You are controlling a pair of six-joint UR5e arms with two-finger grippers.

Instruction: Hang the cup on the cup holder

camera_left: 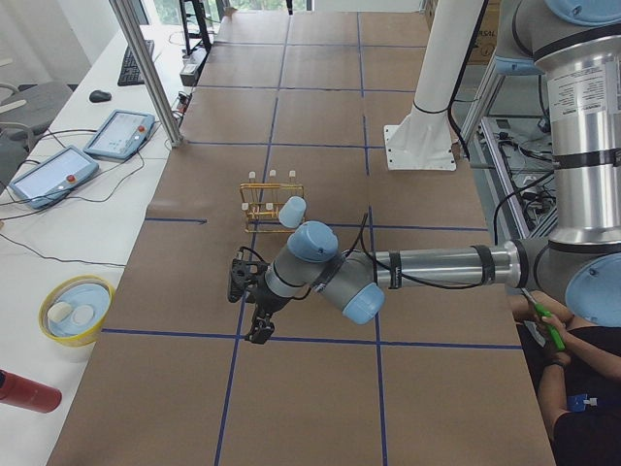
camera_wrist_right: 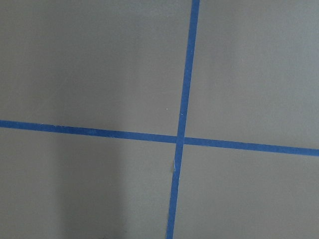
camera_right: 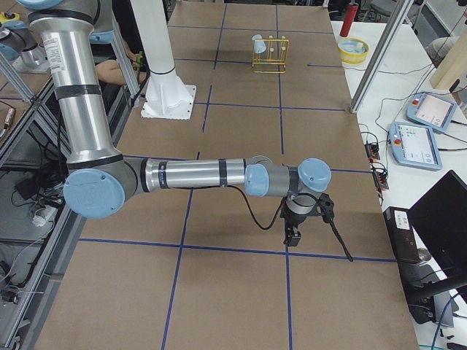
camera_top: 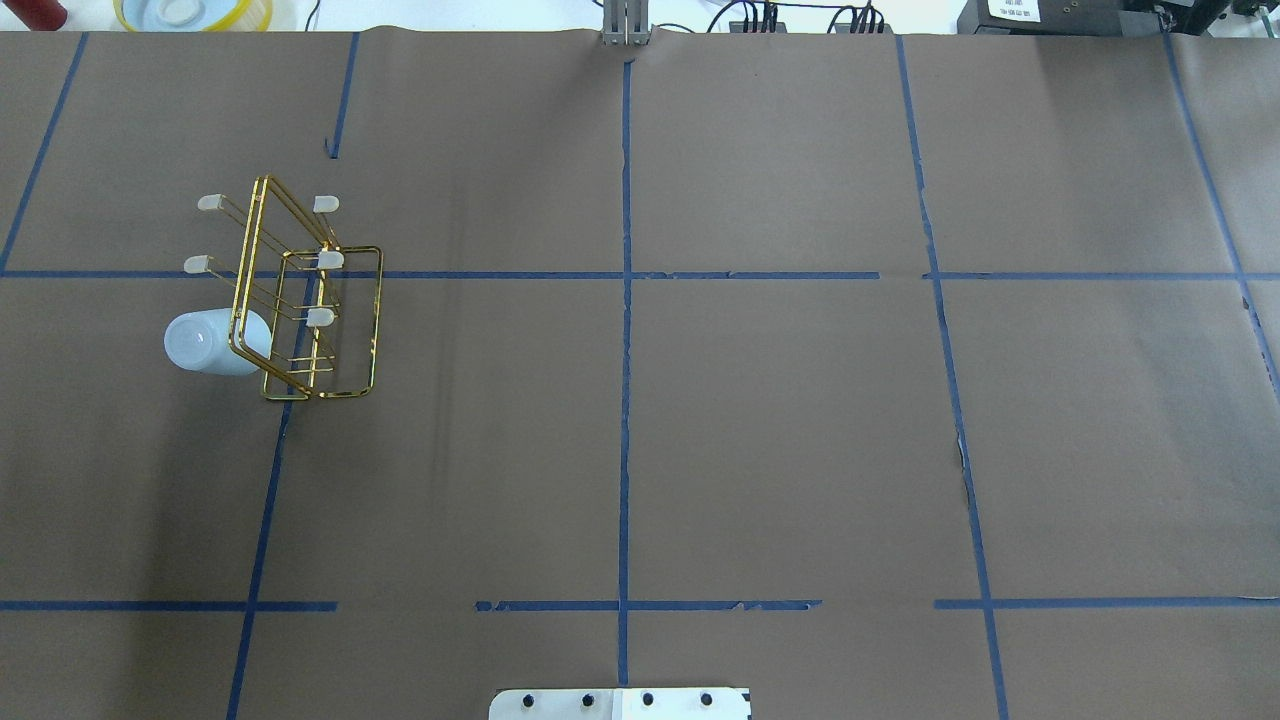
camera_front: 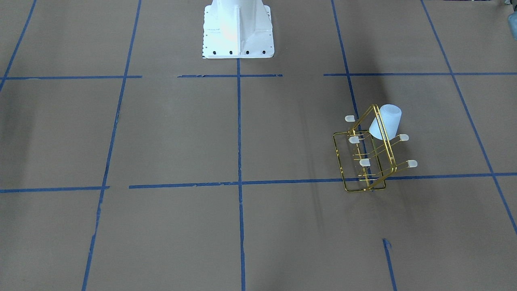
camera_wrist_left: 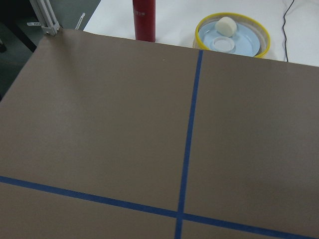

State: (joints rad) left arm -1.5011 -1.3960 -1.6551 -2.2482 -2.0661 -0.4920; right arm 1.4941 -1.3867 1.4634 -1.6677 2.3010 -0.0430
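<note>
The cup [camera_front: 385, 121] is pale blue-white and sits tilted on an upper peg of the cup holder [camera_front: 365, 161], a gold wire rack with white-capped pegs. Both also show in the overhead view, the cup [camera_top: 210, 343] on the rack's [camera_top: 300, 300] left side, and in the exterior left view [camera_left: 292, 211]. My left gripper [camera_left: 250, 309] hangs over the table well short of the rack, seen only from the side; I cannot tell its state. My right gripper [camera_right: 293, 232] is far from the rack [camera_right: 271, 55], near the table's other end; I cannot tell its state.
A yellow-rimmed bowl [camera_wrist_left: 233, 36] and a red bottle [camera_wrist_left: 144, 20] stand just off the paper at the table's left end. The white robot base [camera_front: 237, 30] stands at mid table. Control pendants [camera_left: 49, 175] lie along the operators' side. A person [camera_left: 572, 388] sits behind the robot.
</note>
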